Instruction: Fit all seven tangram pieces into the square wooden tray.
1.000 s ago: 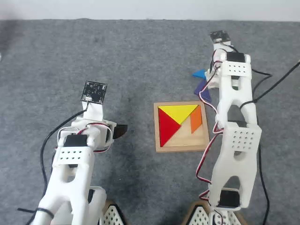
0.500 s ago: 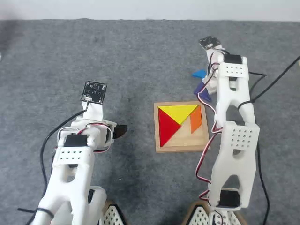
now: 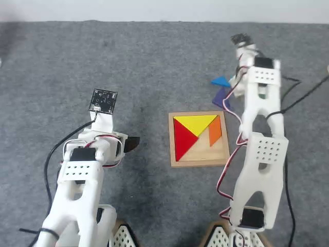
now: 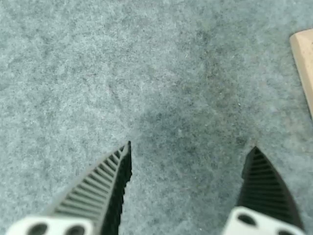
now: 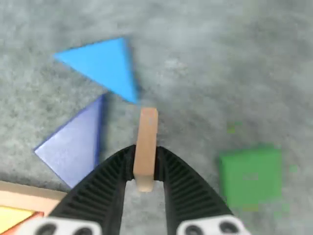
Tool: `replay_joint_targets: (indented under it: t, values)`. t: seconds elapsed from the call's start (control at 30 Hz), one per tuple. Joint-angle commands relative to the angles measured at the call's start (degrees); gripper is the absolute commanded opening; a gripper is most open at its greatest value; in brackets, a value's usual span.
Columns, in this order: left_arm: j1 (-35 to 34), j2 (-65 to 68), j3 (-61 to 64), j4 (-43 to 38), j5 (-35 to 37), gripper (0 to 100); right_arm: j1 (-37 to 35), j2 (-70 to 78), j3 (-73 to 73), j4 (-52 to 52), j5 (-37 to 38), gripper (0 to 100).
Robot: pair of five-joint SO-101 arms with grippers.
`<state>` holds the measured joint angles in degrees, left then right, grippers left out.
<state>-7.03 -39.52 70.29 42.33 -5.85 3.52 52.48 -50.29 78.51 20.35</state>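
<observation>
Right now the right claw (image 5: 145,154) is clamped on a thin tan wooden piece (image 5: 146,125), held on edge with its long axis running straight out ahead of the claw. Just past its tip lies the blue triangle (image 5: 100,63). The purple triangle (image 5: 73,147) and green square (image 5: 250,176) flank the claw on the carpet (image 3: 128,67). The square wooden tray (image 3: 205,153), 3 pieces in, sits back toward this arm's base. The left claw (image 4: 190,152) hangs open beside the tray.

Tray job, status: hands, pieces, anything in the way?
Right hand shut on tan piece, on edge. Left hand open over carpet. Tray holds three pieces; blue triangle, purple triangle, green square loose. No obstruction seen.
</observation>
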Motion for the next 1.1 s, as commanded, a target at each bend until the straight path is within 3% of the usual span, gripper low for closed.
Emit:
replay_joint_targets:
  t: [0.0,0.17,0.33,0.5,0.83,1.0,1.07]
  values:
    - [0.18,-1.41,-0.31,-0.97,-0.79,35,1.54,-0.84,-12.04,8.66,-6.77,0.8]
    - [0.18,-1.41,-0.31,-1.05,-0.79,35,-1.10,-0.66,-26.81,24.13,-12.22,0.8]
    - [0.18,-1.41,-0.31,-0.97,-0.79,35,-3.30,-0.92,-28.84,24.48,-20.57,0.8]
    - [0.18,-1.41,-0.31,-1.05,-0.79,35,-8.22,-2.86,-27.25,24.84,-21.10,0.6]
    - [0.18,-1.41,-0.31,-0.88,-1.49,35,-16.04,-41.45,24.26,22.99,-20.75,0.7]
    - [0.26,-1.41,-0.22,-0.88,-2.37,35,-24.48,-62.29,46.07,14.11,-23.21,0.7]
    - [0.26,-1.41,-0.22,-0.88,-2.37,35,-24.66,-66.95,54.86,7.34,-23.12,0.7]
